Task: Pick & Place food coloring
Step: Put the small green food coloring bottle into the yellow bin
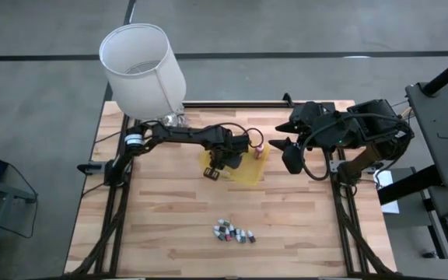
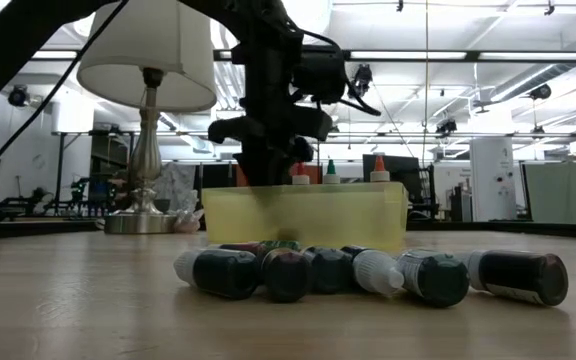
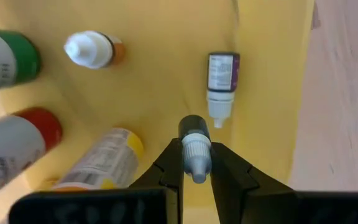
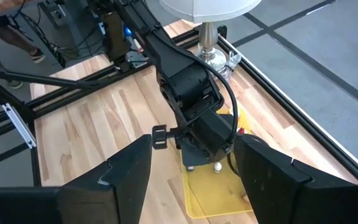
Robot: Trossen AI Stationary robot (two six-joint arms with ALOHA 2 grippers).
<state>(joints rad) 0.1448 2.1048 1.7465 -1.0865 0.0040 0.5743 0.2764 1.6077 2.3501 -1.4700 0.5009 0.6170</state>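
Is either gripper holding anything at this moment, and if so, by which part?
The left gripper holds a small dark vial over the yellow tray, fingers pinching its pale cap end. The right gripper is open and holds nothing.

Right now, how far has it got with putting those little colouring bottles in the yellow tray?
Partly done. Several bottles already sit in the yellow tray, including a small vial lying flat. In hand: the left gripper is shut on a small vial with a pale cap, held over the tray. Left: a cluster of small vials waits on the table. The right gripper hangs open nearby.
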